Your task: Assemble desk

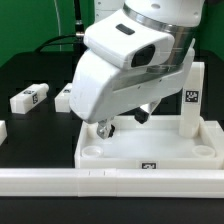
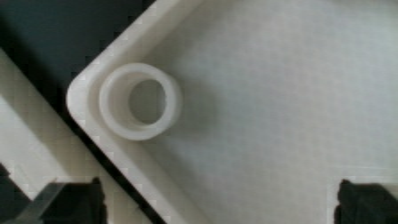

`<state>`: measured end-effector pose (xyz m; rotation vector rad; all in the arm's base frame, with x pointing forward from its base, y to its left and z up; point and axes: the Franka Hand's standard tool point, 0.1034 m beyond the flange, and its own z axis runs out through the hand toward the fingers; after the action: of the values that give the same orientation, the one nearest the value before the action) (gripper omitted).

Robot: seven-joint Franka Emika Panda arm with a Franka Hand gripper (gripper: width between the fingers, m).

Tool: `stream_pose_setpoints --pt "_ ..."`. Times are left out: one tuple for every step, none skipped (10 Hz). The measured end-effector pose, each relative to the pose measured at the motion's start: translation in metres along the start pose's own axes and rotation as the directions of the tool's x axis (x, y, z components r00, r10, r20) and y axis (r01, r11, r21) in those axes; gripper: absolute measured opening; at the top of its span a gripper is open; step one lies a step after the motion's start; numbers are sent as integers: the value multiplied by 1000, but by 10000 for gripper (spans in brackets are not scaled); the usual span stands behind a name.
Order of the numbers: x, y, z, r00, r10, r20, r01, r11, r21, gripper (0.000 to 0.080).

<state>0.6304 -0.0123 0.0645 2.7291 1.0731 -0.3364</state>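
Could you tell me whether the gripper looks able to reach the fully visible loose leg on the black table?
Probably yes: nothing covers the leg, and the gripper hangs open and empty over the tabletop, so its way looks free.

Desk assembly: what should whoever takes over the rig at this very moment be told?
End effector: open, empty, poised low over the tabletop, a corner socket in the wrist view.
Parts: the upright leg stands at the tabletop's far corner on the exterior view's right. A loose leg and a second loose leg lie on the black table, on the exterior view's left.
Done: one leg apparently fitted.
Left: fit the remaining legs.
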Motion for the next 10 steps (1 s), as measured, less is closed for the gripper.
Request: stream_pose_setpoints --pt "0 0 0 998 70 0 -70 998 0 649" --pt "-1 1 0 993 116 0 -116 993 2 649" --pt "-12 1 2 958 285 25 -287 955 80 649" --pt "-21 13 1 943 330 36 -332 937 107 649" --pt "-22 17 -1 944 328 32 -329 939 98 649" --pt "-21 14 0 946 324 33 -325 940 98 649" --pt "-22 15 0 945 324 33 -326 940 98 649" --pt "-24 16 1 944 328 35 -330 939 100 649" --pt "-37 18 3 926 372 66 -378 909 177 649" --pt "-56 34 6 899 428 94 -438 873 216 649"
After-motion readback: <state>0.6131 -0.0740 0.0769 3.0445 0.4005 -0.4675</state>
